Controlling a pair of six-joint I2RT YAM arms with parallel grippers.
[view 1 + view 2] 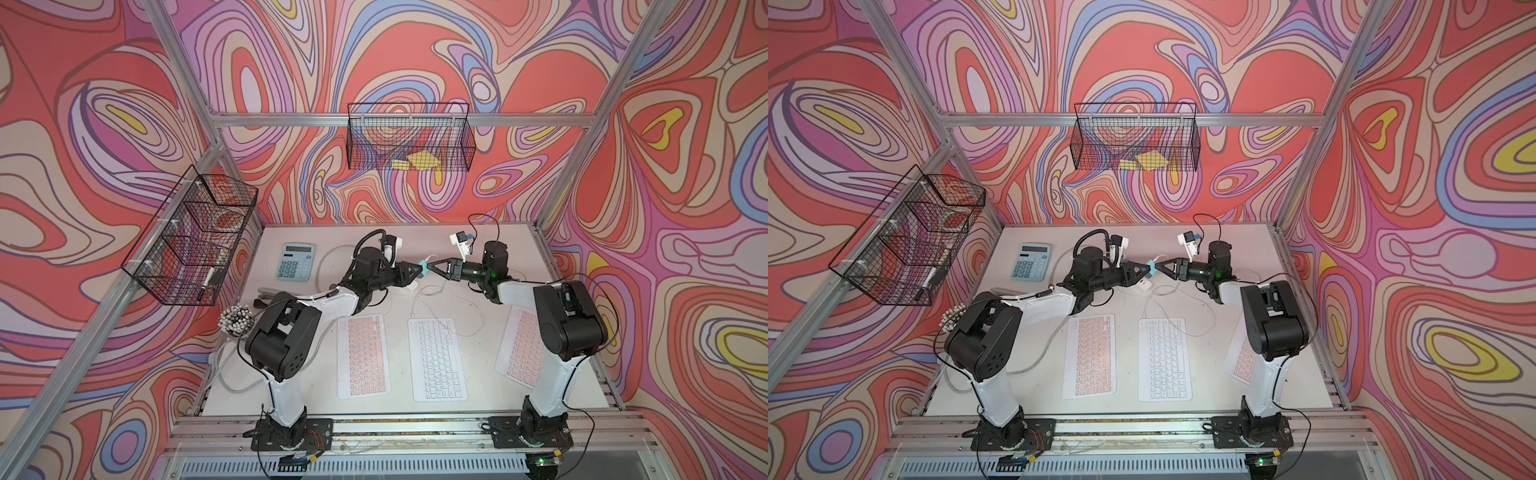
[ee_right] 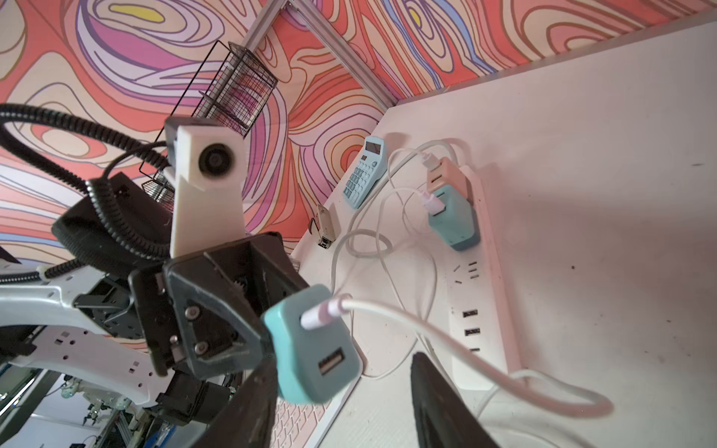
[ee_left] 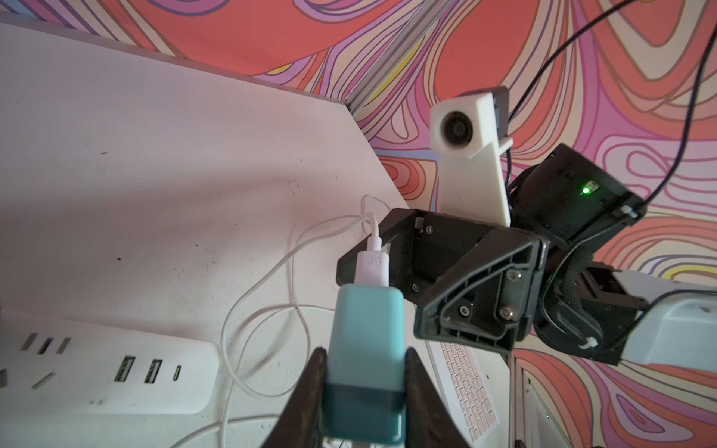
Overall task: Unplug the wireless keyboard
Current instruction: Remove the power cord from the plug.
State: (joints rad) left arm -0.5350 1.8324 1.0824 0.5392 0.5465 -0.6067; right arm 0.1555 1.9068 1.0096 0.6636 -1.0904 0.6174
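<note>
Low in the frame, the left claw (image 3: 364,355) clamps the teal charger (image 3: 364,318), pink plug (image 3: 371,267) seated in it. The right claw (image 2: 343,362) gapes wide beside it.

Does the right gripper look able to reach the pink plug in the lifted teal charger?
Probably yes: the left gripper holds the teal charger up, pink plug facing the right gripper, whose open jaws sit beside it, nothing between.

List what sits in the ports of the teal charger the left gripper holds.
A pink USB plug on a white cable fills one port of the teal charger; the second port is empty. The left gripper covers its sides; its prongs are hidden.
</note>
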